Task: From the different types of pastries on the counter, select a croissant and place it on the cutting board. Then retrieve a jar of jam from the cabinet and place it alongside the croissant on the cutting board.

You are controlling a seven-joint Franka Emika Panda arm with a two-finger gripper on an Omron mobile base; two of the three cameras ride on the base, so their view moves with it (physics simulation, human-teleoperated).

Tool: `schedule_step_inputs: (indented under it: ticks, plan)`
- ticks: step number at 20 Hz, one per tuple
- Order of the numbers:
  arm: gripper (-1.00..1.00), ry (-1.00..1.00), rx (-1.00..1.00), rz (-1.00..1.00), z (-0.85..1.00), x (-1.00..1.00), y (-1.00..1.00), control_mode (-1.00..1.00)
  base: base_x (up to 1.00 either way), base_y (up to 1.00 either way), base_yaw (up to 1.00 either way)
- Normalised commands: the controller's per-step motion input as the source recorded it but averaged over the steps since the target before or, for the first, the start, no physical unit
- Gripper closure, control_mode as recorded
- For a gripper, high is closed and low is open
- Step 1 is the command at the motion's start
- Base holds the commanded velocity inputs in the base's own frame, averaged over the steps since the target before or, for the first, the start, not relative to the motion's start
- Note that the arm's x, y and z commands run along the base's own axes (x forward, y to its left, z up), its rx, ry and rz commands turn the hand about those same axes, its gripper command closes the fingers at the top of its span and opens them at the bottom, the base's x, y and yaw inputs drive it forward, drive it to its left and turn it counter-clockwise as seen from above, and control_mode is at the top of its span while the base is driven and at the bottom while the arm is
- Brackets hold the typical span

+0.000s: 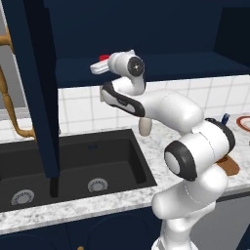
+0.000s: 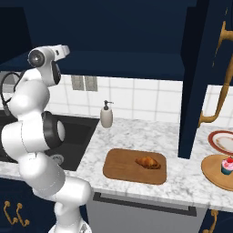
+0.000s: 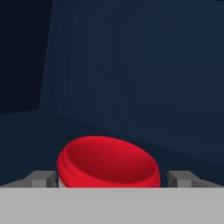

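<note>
The jar of jam (image 3: 108,162) shows its red lid close in front of the hand, sitting on the dark shelf inside the open navy cabinet (image 1: 171,66). My gripper (image 3: 112,178) is open, with one fingertip on each side of the lid and a small gap on the right. From the left base view the gripper (image 1: 97,66) reaches into the cabinet, with a bit of the jar's (image 1: 104,58) red lid beside it. The croissant (image 2: 148,162) lies on the wooden cutting board (image 2: 123,170) on the marble counter (image 2: 136,134).
An open cabinet door (image 1: 34,88) hangs over the black sink (image 1: 73,161); a second door (image 2: 200,77) with a brass handle (image 2: 223,82) hangs right of the board. A soap dispenser (image 2: 106,116) stands by the wall. A cupcake (image 2: 227,165) sits on a round wooden plate (image 2: 214,175).
</note>
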Motion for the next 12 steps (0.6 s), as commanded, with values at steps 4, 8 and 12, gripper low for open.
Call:
schedule_step_inputs:
  ticks: [4, 8, 12]
  plan:
    - [1.00, 0.00, 0.00, 0.00, -0.11, 0.00, 0.09, -1.00, 0.00, 0.00, 0.00]
    - [1.00, 0.00, 0.00, 0.00, 0.00, 0.00, 0.01, -1.00, 0.00, 0.00, 0.00]
    - [1.00, 0.00, 0.00, 0.00, 0.00, 0.00, 0.03, -1.00, 0.00, 0.00, 0.00]
